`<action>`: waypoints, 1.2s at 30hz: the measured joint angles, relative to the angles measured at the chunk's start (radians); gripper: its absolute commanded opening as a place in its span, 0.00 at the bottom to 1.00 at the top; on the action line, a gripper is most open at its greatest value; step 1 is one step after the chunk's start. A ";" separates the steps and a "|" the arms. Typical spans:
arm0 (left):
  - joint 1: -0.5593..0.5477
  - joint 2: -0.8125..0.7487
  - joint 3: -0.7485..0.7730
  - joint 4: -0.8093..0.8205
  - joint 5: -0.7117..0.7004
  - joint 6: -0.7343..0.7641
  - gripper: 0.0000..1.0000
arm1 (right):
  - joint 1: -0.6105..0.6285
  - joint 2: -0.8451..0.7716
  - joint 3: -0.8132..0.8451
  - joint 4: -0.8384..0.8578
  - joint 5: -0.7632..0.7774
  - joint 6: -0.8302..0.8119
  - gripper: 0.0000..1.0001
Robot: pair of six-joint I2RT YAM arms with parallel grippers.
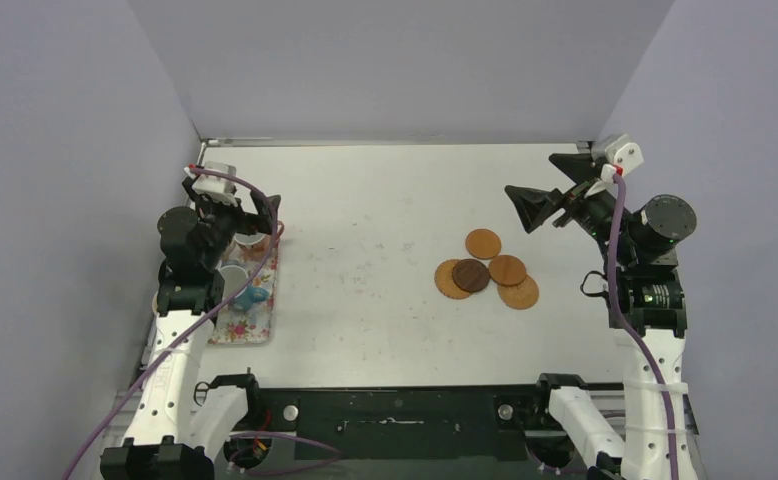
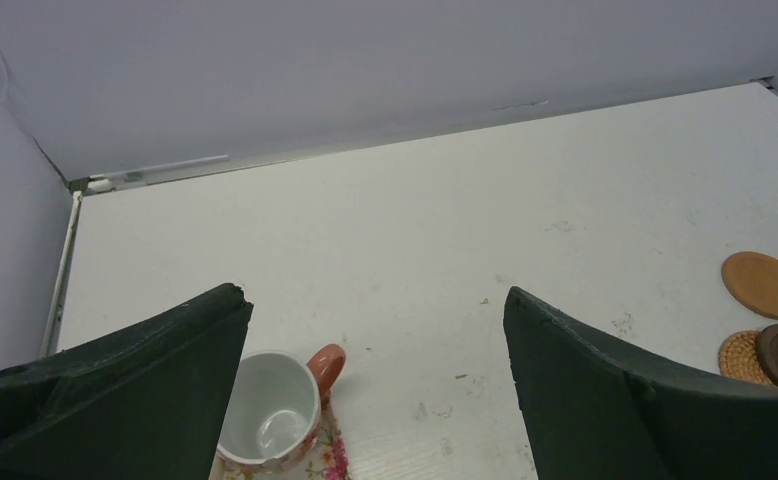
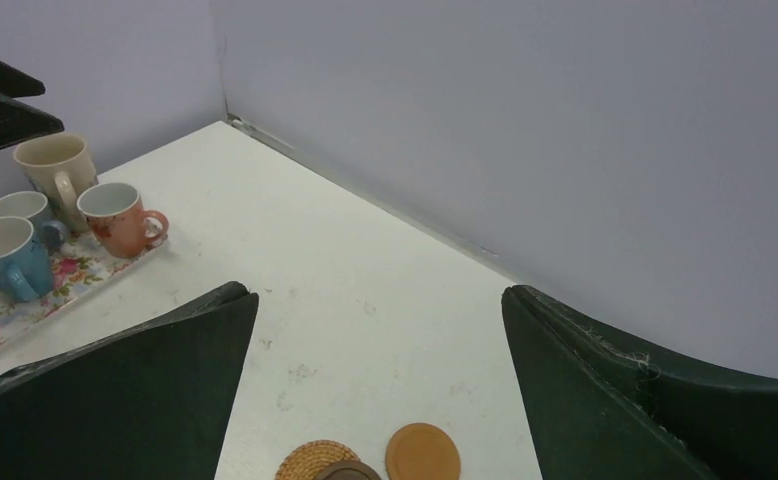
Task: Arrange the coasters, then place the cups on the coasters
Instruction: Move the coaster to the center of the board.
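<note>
On the floral tray [image 3: 25, 305], cups [image 3: 115, 215]; well apart, five clustered coasters [image 1: 471, 275].

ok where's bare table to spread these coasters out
The wide white tabletop between the rectangular floral tray and the overlapping round tan and brown coasters is free, as is the strip along the back wall. Crowded: the tray, packed with ceramic mugs, and the coaster pile itself.
</note>
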 measured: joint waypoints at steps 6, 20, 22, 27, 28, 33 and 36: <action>0.000 0.000 -0.005 0.003 -0.002 0.000 0.97 | 0.000 0.000 -0.002 0.008 0.014 0.018 1.00; 0.000 0.002 -0.011 0.009 -0.001 0.000 0.97 | 0.004 0.007 -0.021 -0.113 -0.261 -0.256 1.00; 0.000 0.002 -0.011 0.010 -0.002 0.000 0.97 | 0.006 0.009 -0.020 -0.156 -0.303 -0.307 1.00; 0.000 0.002 -0.011 0.014 0.000 0.006 0.97 | 0.007 0.024 -0.018 -0.240 -0.339 -0.415 1.00; 0.000 0.002 -0.011 0.013 0.003 0.018 0.97 | 0.006 0.029 -0.014 -0.257 -0.337 -0.437 1.00; 0.000 0.018 -0.002 -0.021 0.057 0.096 0.97 | 0.006 0.055 -0.005 -0.324 -0.265 -0.561 1.00; 0.000 0.032 -0.003 -0.060 0.106 0.159 0.97 | 0.006 0.074 -0.019 -0.331 -0.197 -0.614 1.00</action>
